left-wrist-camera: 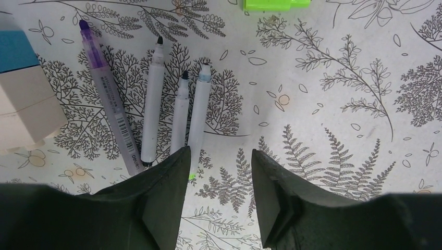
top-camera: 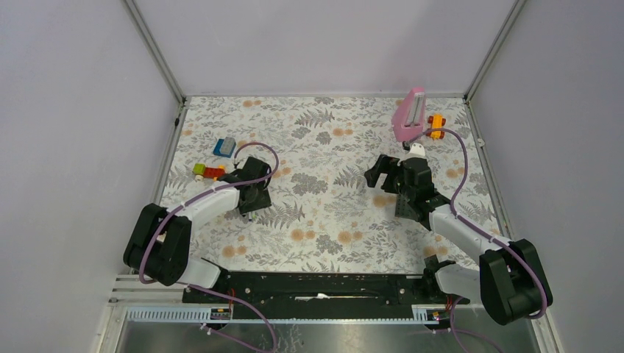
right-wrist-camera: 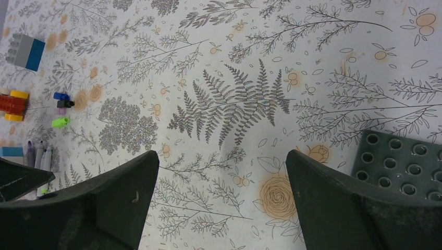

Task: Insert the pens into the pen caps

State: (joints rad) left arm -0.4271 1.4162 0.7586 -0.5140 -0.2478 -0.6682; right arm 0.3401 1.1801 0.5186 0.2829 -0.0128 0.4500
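left claw (left-wrist-camera: 220, 157) and right claw (right-wrist-camera: 221, 156), the left half open, the right spread wide

Soft, even light falls from above, leaving the patterned surface (top-camera: 324, 158) bright with faint, blurred shadows. Wrist views render the print crisply; the left hand (left-wrist-camera: 220, 152) and right hand (right-wrist-camera: 221, 153) look dark, nearly featureless.

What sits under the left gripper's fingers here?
Between the fingertips of the open left gripper, patterned table and the lower end of a white pen show. One finger covers the lower end of another white pen; how far that pen runs beneath it cannot be seen.
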